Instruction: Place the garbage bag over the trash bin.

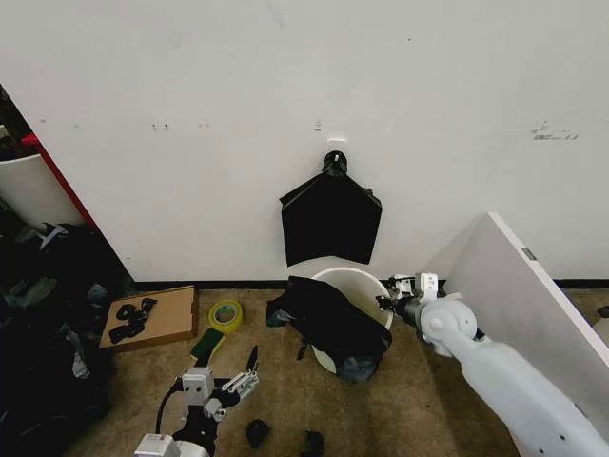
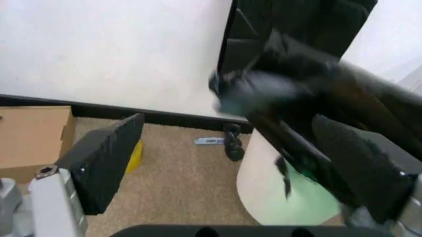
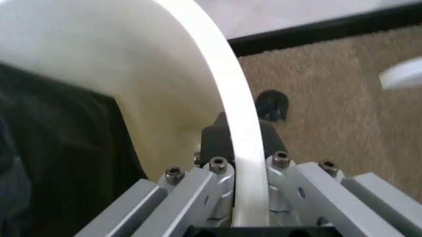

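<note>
Black plastic: the garbage bag (image 1: 331, 324) is lying draped over the near-left part of the trash bin (image 1: 366, 283), hanging down its front clear of the carpet.
Bin: the white bucket is standing near the wall, below a hanging bundle of bags (image 1: 330, 217).
Right pincer (image 1: 390, 303): it is clamping the bin's right rim (image 3: 245, 148), one finger inside, one outside.
Left pincer (image 1: 240, 378): it is hovering apart, empty, near-left of the bin.
Doing it well: the right is steadying the bin; the left should probably be catching the bag's open hem, not a fold.

garbage bag (image 1: 328, 324) over trash bin (image 1: 366, 283) front | bin against wall (image 1: 190, 114)
</note>
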